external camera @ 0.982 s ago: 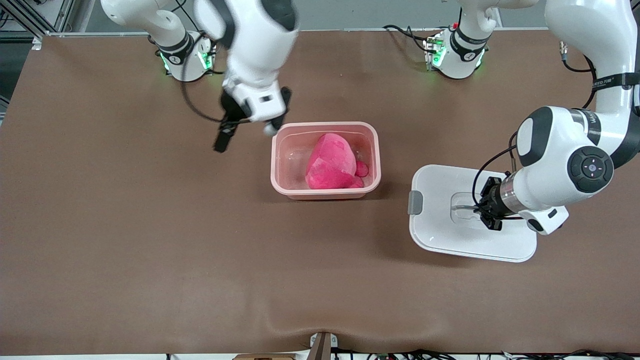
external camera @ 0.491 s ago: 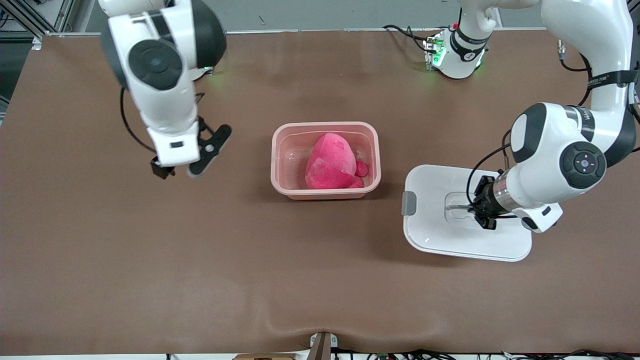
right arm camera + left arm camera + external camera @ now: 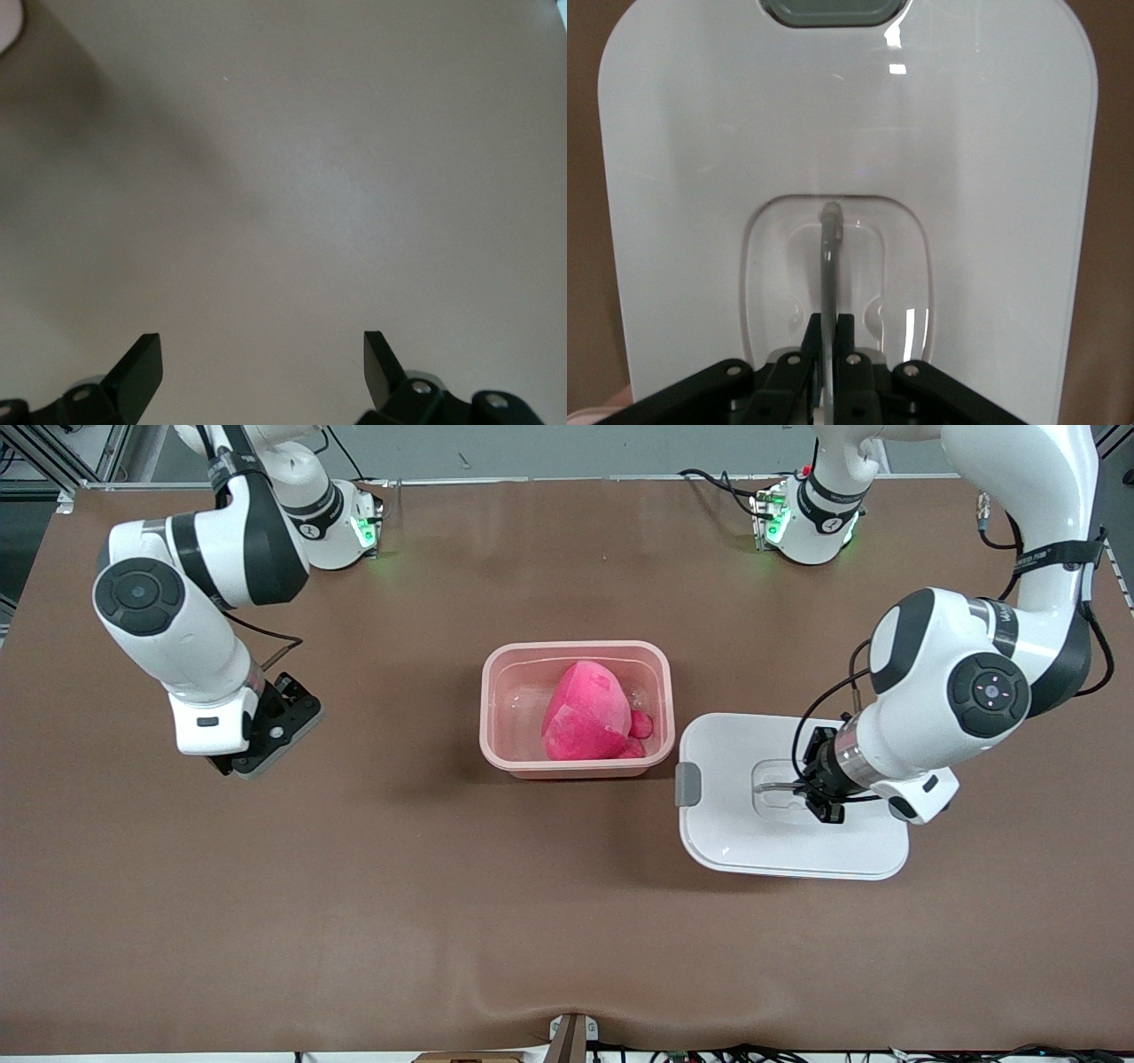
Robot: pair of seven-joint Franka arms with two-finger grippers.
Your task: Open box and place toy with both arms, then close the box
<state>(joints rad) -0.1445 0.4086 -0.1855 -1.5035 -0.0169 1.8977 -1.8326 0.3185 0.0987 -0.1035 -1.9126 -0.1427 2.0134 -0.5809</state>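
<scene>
Brown table point(image 3: 354, 921) | left claw point(image 3: 828, 341) clamps lid point(image 3: 735, 841) handle point(image 3: 829, 266) | right claw point(image 3: 261, 363) spread, empty

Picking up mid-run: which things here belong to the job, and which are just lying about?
Job:
- pink plastic tub, open
- pink plush toy inside it
- white lid, handle gripped by left gripper
- right gripper, open over bare table

Lying about:
- nothing apart from the brown table

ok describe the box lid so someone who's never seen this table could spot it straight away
Start at the open pink box mid-table, with the pink toy in it. Just beside it, toward the left arm's end, is the lid: a flat white rounded rectangle. A grey latch and a recessed handle pinched by the left gripper mark it out.
</scene>
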